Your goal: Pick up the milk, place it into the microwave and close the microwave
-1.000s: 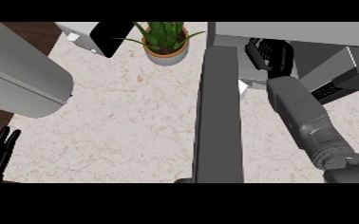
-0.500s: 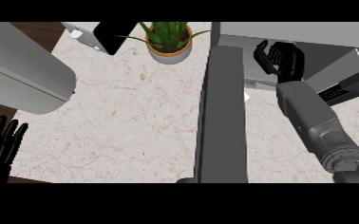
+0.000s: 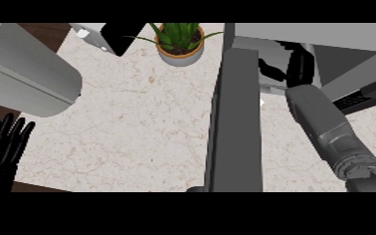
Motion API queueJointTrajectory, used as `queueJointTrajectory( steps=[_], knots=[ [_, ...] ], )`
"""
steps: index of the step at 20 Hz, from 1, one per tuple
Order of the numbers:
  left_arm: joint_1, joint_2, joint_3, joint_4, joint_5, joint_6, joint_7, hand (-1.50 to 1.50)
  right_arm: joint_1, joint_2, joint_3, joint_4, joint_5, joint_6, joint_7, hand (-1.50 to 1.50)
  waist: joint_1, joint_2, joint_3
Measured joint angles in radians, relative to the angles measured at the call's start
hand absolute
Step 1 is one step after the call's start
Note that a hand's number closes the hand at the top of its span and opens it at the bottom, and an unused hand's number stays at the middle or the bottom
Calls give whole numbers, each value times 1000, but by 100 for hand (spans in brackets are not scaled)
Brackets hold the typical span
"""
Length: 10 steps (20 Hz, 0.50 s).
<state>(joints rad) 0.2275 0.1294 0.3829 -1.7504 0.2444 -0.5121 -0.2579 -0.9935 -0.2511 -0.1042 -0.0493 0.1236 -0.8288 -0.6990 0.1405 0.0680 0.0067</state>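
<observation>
While the microwave door (image 3: 235, 124) stands open edge-on, the right robot hand (image 3: 297, 67) reaches into the microwave (image 3: 294, 35) at far right; milk not visible, possibly hidden inside, and I cannot tell that hand's grip. Left robot hand (image 3: 13, 142) rests open at the bench's (image 3: 140, 124) near-left edge. Closing remains.

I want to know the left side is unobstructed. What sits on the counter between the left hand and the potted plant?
In the head view, a large grey rounded object stands between the left hand and the potted plant.
</observation>
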Motion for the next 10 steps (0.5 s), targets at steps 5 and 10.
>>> queueJointTrajectory(
  steps=[5, 10],
  knots=[
    [-19, 0, -6, 29, -13, 1, -10, -150, -17, 14, 9, -10, 12, -20, 8, -150, 2, -1, -1],
    [-24, 5, -9, 43, -22, -6, -19, -150, -24, 29, 21, -7, 28, -27, 14, -150, 5, -3, -1]
  ],
)
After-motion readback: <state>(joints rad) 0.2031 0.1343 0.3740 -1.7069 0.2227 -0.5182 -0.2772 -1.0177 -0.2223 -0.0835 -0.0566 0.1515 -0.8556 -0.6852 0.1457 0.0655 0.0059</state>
